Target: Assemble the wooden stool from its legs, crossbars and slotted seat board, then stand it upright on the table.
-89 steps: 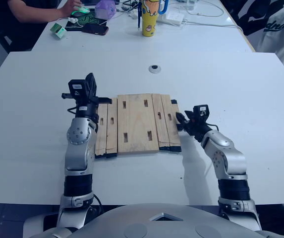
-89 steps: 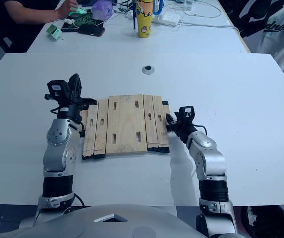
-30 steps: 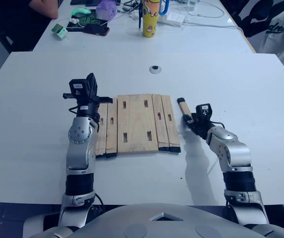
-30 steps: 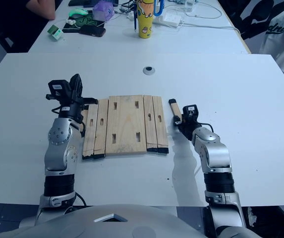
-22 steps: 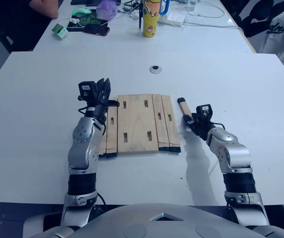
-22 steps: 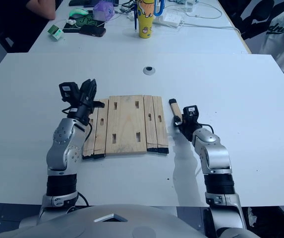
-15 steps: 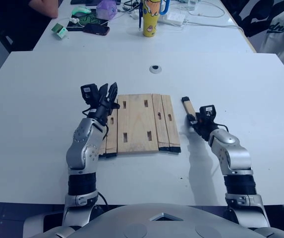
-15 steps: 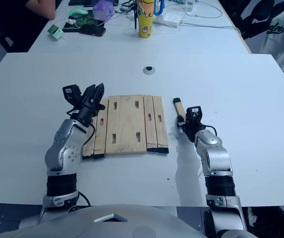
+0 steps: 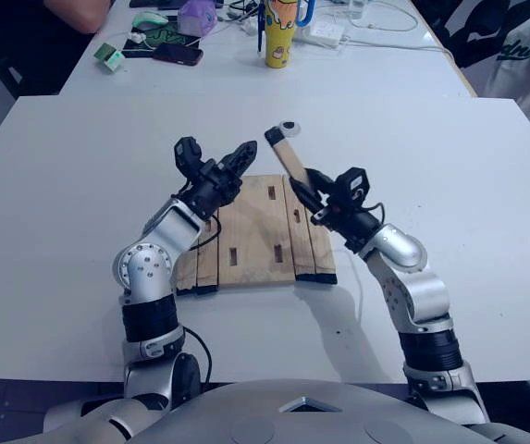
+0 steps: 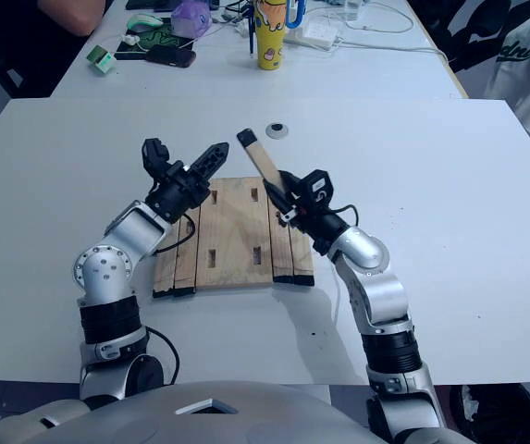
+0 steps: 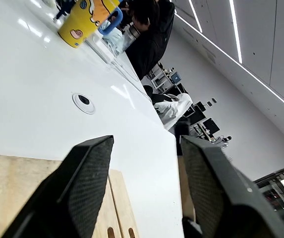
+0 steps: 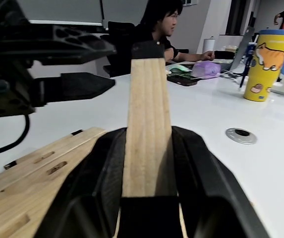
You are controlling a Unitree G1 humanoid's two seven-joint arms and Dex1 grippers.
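Your right tool (image 9: pixel 313 196) is clamped on the lower part of a wooden bar (image 9: pixel 288 159), and you are holding it in the air above the right half of the wooden parts lying on the desk (image 9: pixel 486 231). The bar is tilted, its dark-capped upper end leaning away from you and toward your left, so that in the head views it reaches up beside the round grommet (image 10: pixel 276 131) set in the desk. In the right wrist view the bar stands between the two black fingers (image 12: pixel 99 168), which press on its sides. Your left tool (image 9: pixel 235 166) hangs above the left part of the wooden parts with its fingers spread apart and nothing between them, pointing across toward the bar; its tips are near the bar but not touching it. The slotted seat board (image 9: pixel 255 250) lies flat on the desk in front of you, with four small slots showing on its top. Two narrow slotted pieces (image 9: pixel 200 264) lie just beside it on your left, and two more (image 9: pixel 313 250) on your right, all side by side and flat. On the far desk (image 9: pixel 385 74) stands a yellow mug (image 9: pixel 281 37).
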